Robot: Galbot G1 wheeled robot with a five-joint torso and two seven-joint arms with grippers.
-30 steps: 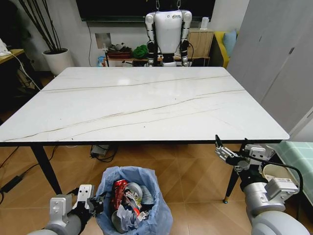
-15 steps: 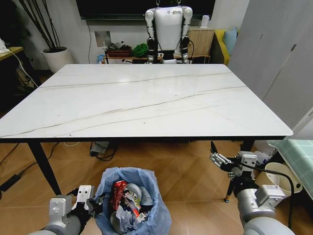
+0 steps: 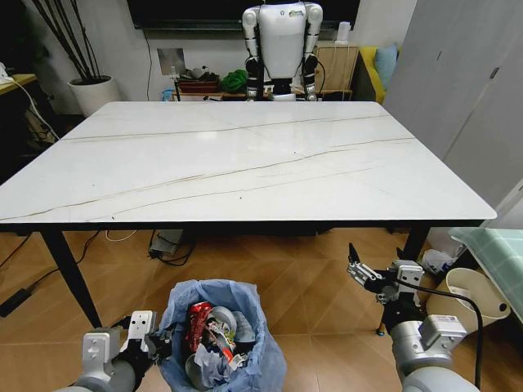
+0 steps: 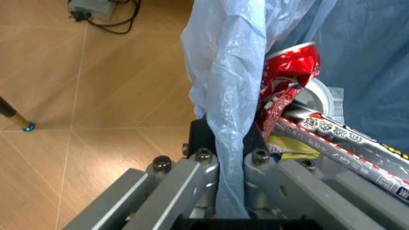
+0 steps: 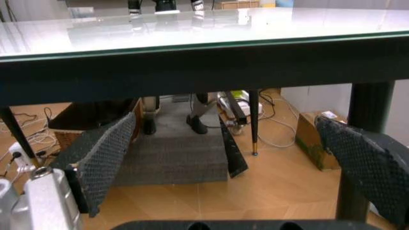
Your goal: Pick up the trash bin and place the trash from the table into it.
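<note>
The small round trash bin lined with a crinkly light-blue plastic bag [image 3: 219, 339] sits low at about 6 o'clock in the head view, in front of the near edge of the large desk with the glossy white marble-look top and slim black legs [image 3: 237, 163]. The bin is below the level of the desk top, over the wooden floor [image 3: 319, 286].

The left hand [image 3: 155, 343] is at about 7 o'clock, right against the bin's left side. In the left wrist view its grey metal fingers [image 4: 191, 177] are drawn together, clamped on a fold of the blue bag [image 4: 227, 96] at the bin's rim.

Inside the bin lies the trash: a crushed red can [image 3: 198, 320] stands up against the left inner wall, with crumpled white tissues [image 3: 214, 363] and a round silvery lid [image 3: 225, 318] beside it. The left wrist view shows the red can [image 4: 290, 72] touching the bag, a thin stick-like wrapper printed in red and white [image 4: 345, 139] lying across under it, and a scrap of yellow snack wrapper [image 4: 288, 146] just below.

The right hand [image 3: 365, 273] is at about 4 o'clock, lower than the desk's edge and well apart from the bin. Its dark textured pads [image 5: 105, 155] stand wide apart with nothing between them, facing the underside of the desk [image 5: 204, 57].
</note>
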